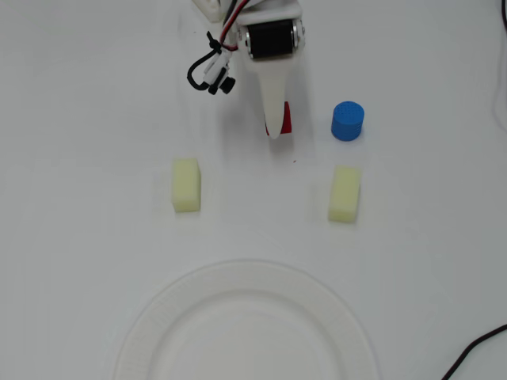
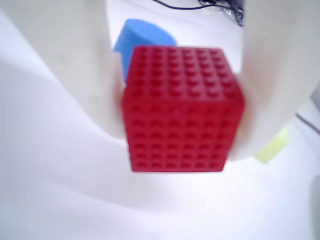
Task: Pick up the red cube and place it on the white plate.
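The red cube point(image 1: 287, 120) shows only as a thin red sliver beside the white finger in the overhead view, near the top centre of the table. In the wrist view the red cube point(image 2: 182, 110) fills the middle, with a white finger pressed against each side. My gripper point(image 1: 277, 127) points toward the plate and is shut on the cube; it also shows in the wrist view point(image 2: 181, 142). The white plate point(image 1: 158, 332) lies at the bottom centre of the overhead view, well apart from the gripper and with nothing on it.
A blue cylinder point(image 1: 348, 120) stands just right of the gripper and shows behind the cube in the wrist view point(image 2: 142, 35). Two pale yellow blocks point(image 1: 186, 184) point(image 1: 344, 193) lie between gripper and plate. A black cable point(image 1: 475, 352) crosses the bottom right corner.
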`<action>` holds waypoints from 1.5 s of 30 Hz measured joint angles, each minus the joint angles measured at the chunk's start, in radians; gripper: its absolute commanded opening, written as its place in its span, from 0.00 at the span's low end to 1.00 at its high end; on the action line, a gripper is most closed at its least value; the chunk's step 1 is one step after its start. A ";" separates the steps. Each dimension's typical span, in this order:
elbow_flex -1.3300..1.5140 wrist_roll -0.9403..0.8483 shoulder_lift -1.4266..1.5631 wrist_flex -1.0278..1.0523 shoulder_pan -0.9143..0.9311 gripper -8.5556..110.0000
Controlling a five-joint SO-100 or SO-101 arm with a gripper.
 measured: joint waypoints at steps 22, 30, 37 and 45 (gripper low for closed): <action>-0.466 0.000 -0.379 -0.472 0.100 0.07; -0.847 -0.002 -0.756 -0.193 0.094 0.07; -1.233 0.038 -1.026 0.118 0.094 0.07; -1.347 0.051 -1.111 0.259 0.072 0.08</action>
